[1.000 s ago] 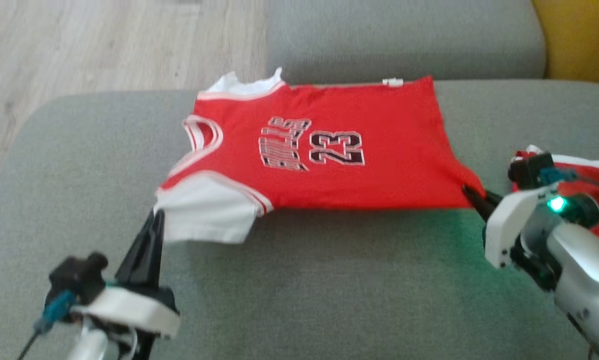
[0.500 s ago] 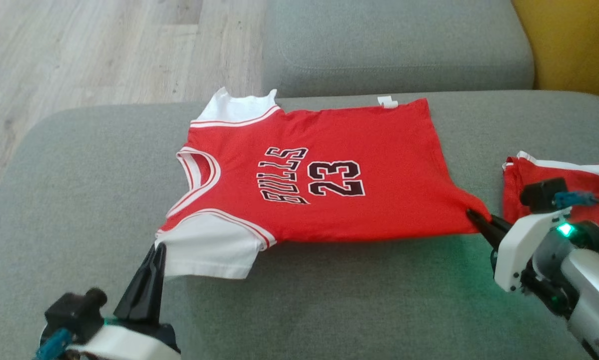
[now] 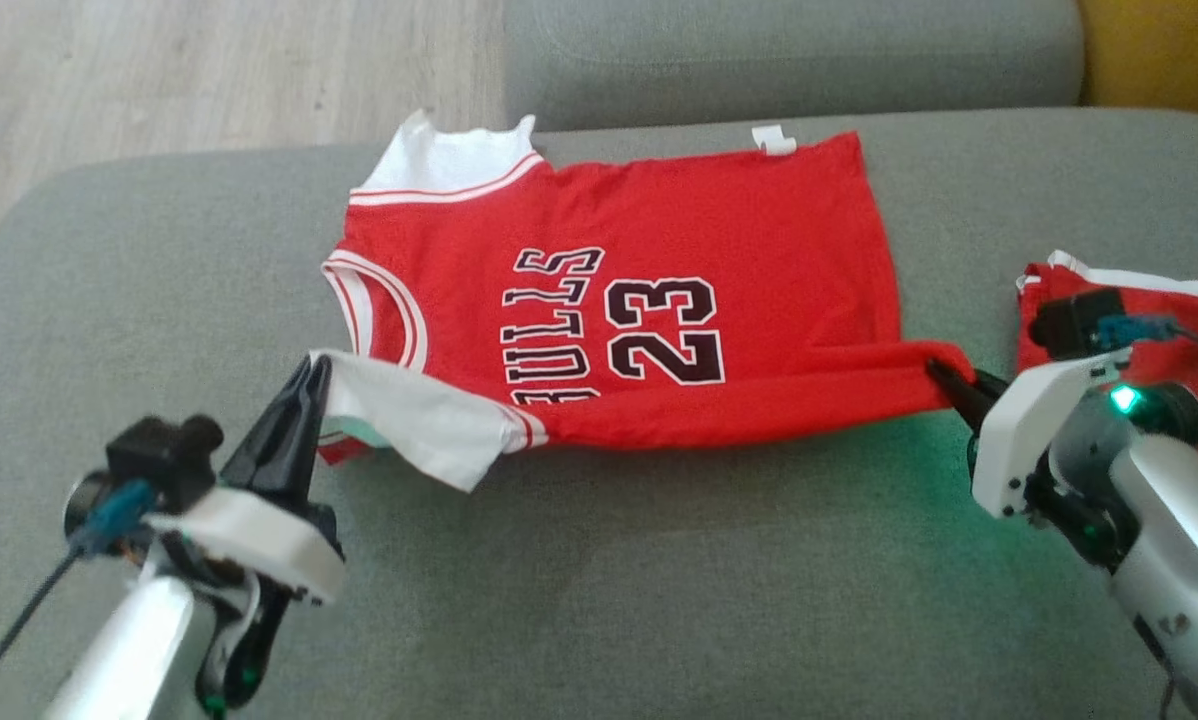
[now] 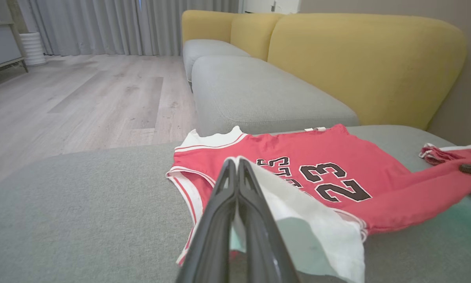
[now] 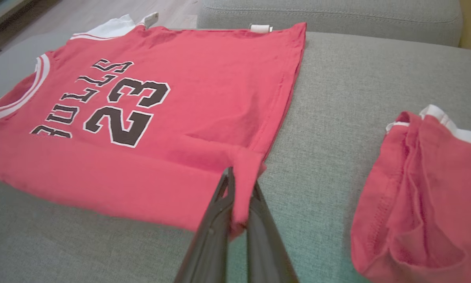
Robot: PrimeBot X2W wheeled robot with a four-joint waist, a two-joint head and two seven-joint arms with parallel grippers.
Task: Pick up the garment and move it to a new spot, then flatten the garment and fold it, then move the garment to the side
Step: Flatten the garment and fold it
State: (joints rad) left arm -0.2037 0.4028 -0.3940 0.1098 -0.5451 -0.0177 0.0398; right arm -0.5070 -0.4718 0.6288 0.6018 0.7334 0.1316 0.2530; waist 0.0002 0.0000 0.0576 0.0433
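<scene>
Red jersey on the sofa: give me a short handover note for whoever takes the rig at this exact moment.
Jersey: spread face up on the grey cushion. Its near long edge is raised and rolled over the bottom of the lettering.
Left gripper: shut on the near white sleeve, which is lifted off the cushion.
Right gripper: shut on the near hem corner.
Another red garment lies bunched to the right of the jersey.
Done: jersey placed and flattened, first fold begun.
Left: carry the near edge across, release, finish folding, then move the jersey aside.
</scene>
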